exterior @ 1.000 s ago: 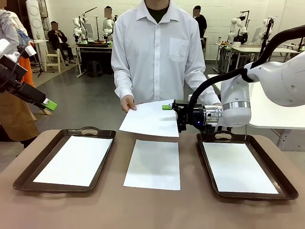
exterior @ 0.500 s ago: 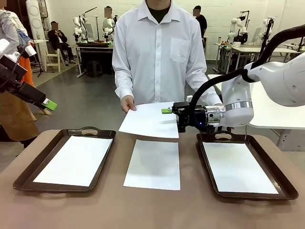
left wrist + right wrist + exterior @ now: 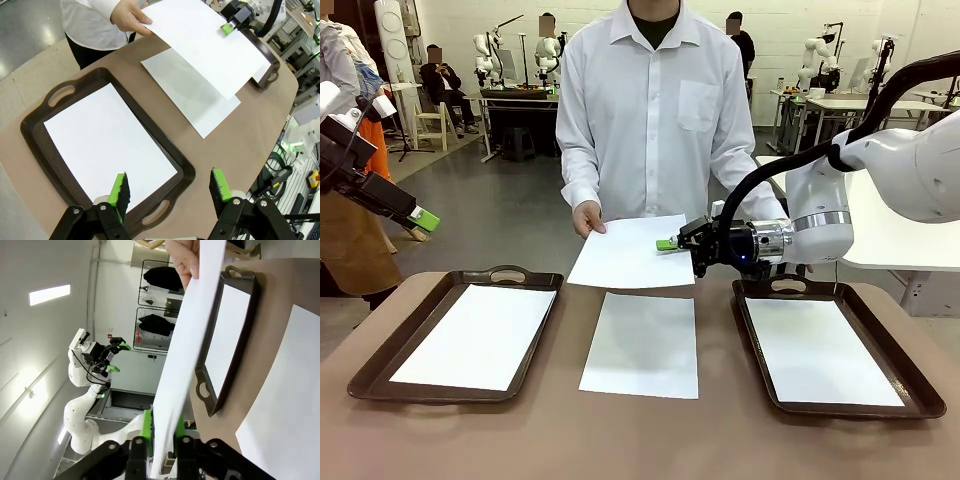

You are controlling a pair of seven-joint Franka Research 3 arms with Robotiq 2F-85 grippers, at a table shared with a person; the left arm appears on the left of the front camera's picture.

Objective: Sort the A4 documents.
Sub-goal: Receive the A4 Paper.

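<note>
One held sheet above the middle sheet has dipped; your right gripper pinches its edge, handover underway; left gripper spread.

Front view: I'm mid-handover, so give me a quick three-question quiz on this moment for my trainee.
1. True or false: the left end effector is shut on a sheet.
2. Pick one: the right end effector pinches the sheet that is A) lying in the right tray, B) lying flat on the table, C) held up by the person's hand.
3. Count: how many white sheets are there in the front view?

Key: 1 false, it is open; 2 C; 3 four.
</note>
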